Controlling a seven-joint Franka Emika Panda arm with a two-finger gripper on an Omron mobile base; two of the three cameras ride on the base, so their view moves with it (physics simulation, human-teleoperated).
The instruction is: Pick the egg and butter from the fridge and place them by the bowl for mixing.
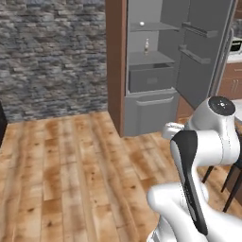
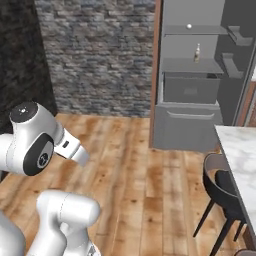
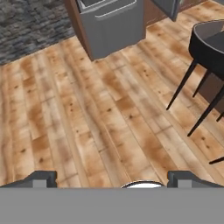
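1. Starting at the gripper (image 3: 112,179): in the hand view we see its two dark tips far apart at the bottom, nothing between them, jaws wide and empty. They point down at bare wooden floor (image 3: 87,109), so nothing is within reach.

2. Moving outward, the arm (image 1: 198,160) sits folded over the base, elbow high, hand tucked low. We judge this a carrying posture for driving, not a reaching one.

3. Ahead stands the fridge (image 1: 156,71), door swung open to the right, its grey inside exposed. An open door means the shelves can be reached once we are close; from here it is well apart from the hand.

4. The egg (image 1: 142,23) rests as a small white ball on the upper shelf, toward the front edge. In the right base view it shows at the same shelf (image 2: 189,26). Being round, it may roll if nudged.

5. One shelf down stands a small bottle-like item (image 1: 147,46); too small to tell what it is. We cannot make out butter with any certainty.

6. Below that, the boxy grey drawer (image 1: 151,78) projects slightly.

7. To the right, a dark chair (image 2: 220,190) is tucked beside a marble counter (image 2: 240,150); the base will need to keep clear of it.

8. Our judgement: the task is at its start, nothing picked yet, approach to the fridge comes first.
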